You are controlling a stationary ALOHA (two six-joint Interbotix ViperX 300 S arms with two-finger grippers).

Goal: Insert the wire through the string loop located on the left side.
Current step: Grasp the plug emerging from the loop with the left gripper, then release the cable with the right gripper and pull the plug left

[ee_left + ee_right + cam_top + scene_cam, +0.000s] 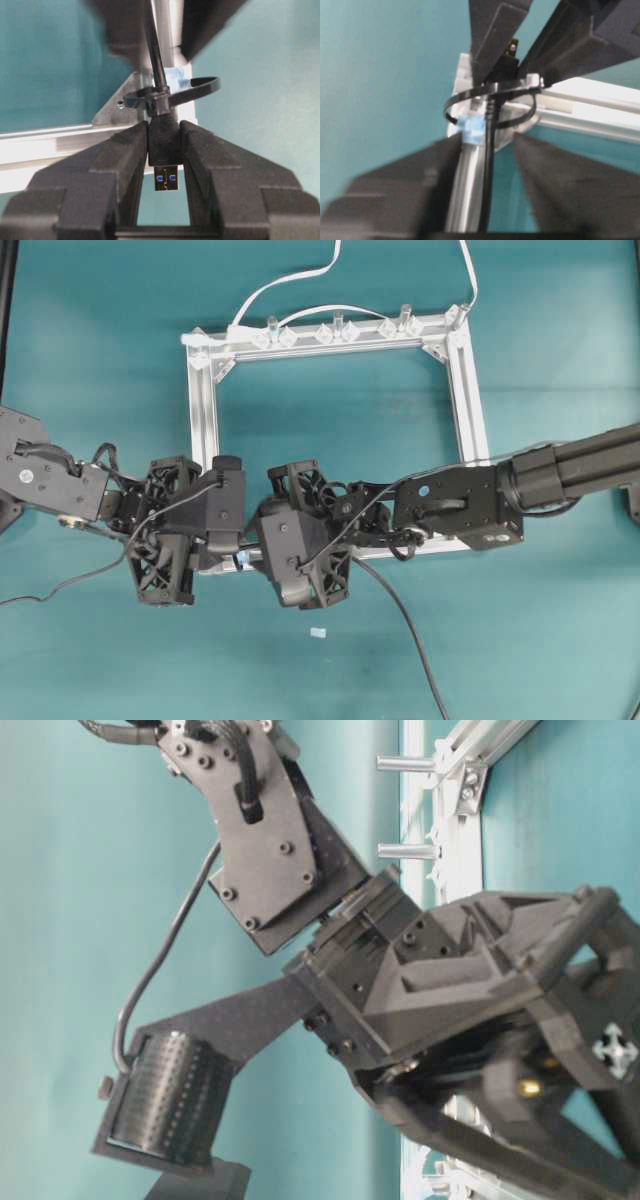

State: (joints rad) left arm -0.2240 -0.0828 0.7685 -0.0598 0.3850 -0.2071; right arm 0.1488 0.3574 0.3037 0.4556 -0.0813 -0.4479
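Light: bright, even.
Glare: aluminium frame (pixel 75 145) washed white.
Blur: right gripper (pixel 497 190) fingers, near edges soft.

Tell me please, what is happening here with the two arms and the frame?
Two robot arms are threading a black wire through a string loop on the corner of an aluminium frame. The plug has already passed through the loop, and the left gripper clamps it between its jaws. The right gripper has its jaws spread apart around the cable on the other side.
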